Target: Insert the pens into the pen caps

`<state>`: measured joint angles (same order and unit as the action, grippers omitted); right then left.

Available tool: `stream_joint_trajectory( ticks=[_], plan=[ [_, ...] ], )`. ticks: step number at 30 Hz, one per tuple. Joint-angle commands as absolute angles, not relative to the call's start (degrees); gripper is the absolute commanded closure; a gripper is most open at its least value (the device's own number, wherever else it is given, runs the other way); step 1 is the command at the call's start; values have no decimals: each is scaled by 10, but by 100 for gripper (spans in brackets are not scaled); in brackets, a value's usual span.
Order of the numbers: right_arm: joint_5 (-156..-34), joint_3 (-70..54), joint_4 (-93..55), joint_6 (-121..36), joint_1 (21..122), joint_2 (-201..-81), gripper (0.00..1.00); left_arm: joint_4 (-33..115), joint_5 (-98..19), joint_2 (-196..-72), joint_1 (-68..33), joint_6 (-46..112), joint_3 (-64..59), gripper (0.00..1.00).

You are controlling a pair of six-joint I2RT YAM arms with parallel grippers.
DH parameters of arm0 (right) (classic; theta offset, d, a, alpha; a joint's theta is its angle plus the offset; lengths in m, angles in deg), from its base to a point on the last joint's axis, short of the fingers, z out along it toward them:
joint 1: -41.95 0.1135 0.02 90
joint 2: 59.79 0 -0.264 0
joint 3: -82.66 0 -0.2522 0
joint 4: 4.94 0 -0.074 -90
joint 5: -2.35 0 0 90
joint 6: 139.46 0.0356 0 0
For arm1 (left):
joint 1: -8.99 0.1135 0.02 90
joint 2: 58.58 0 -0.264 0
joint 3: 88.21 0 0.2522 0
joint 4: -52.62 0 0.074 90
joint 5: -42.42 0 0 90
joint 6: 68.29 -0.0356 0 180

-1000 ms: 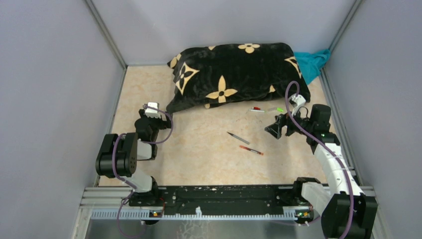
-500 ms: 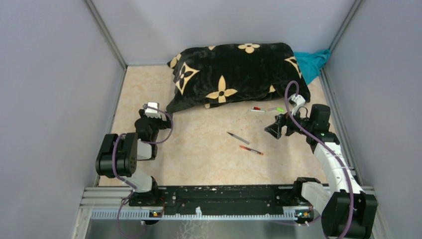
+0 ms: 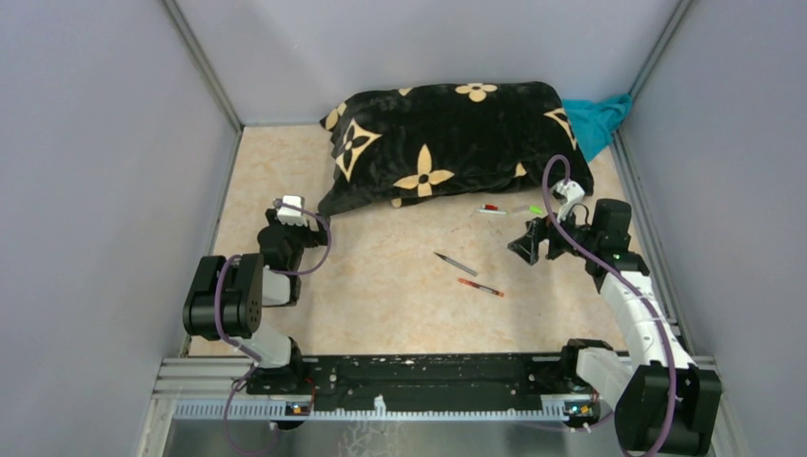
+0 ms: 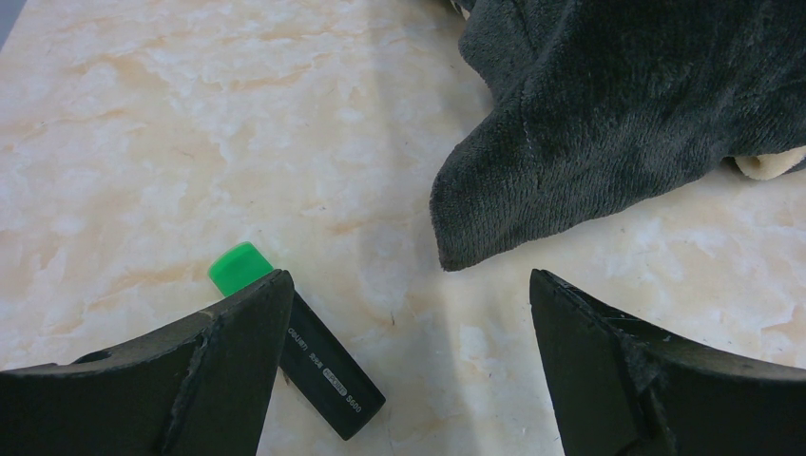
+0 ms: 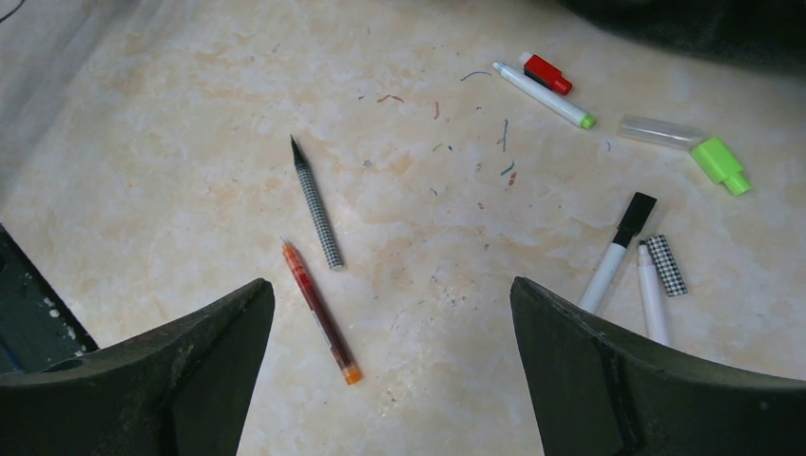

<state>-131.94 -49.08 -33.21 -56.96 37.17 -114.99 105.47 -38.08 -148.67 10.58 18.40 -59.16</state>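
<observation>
Your left tool (image 4: pixel 409 285) stands wide open and empty at the black cushion's (image 3: pixel 447 133) left corner, with the green-ended marker (image 4: pixel 323 366) beside 1 finger. In front of the cushion's right half lie the checkered pen (image 5: pixel 316 204) and red pen (image 5: pixel 318 309). The red cap (image 5: pixel 548 72) and green cap (image 5: pixel 719 163) sit nearer the cushion. Your right tool (image 5: pixel 392 290) gapes empty off its right corner.

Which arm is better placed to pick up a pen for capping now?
Right. The right gripper is open and faces the checkered pen and the red pen, with the checkered cap close by. The left gripper faces only a black marker beside the blanket.
</observation>
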Motion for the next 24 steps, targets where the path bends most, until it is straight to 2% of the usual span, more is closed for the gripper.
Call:
stream_joint_trajectory(
  ticks=[1, 7, 12, 15, 17, 20, 24],
  plan=[
    [-1269, -475, -325, -592, 361, -1162, 7, 1056, -369, -1486, 102, 177, -585, 1],
    [-1160, -445, -334, -600, 361, -1196, 7, 1056, -369, -1487, 102, 177, -585, 1],
    [-1120, -407, -370, -625, 361, -1238, 9, 1056, -369, -1485, 102, 177, -585, 1],
    [-1123, -382, -399, -645, 361, -1271, 22, 1045, -388, -1449, 102, 182, -583, 1],
    [-1125, -368, -417, -653, 361, -1292, 35, 916, -452, -1386, 100, 212, -537, 1],
    [-1125, -360, -424, -652, 362, -1316, 50, 746, -470, -1307, 100, 229, -489, 1],
    [-1134, -358, -418, -646, 362, -1336, 58, 674, -463, -1212, 100, 231, -479, 1]
  ],
)
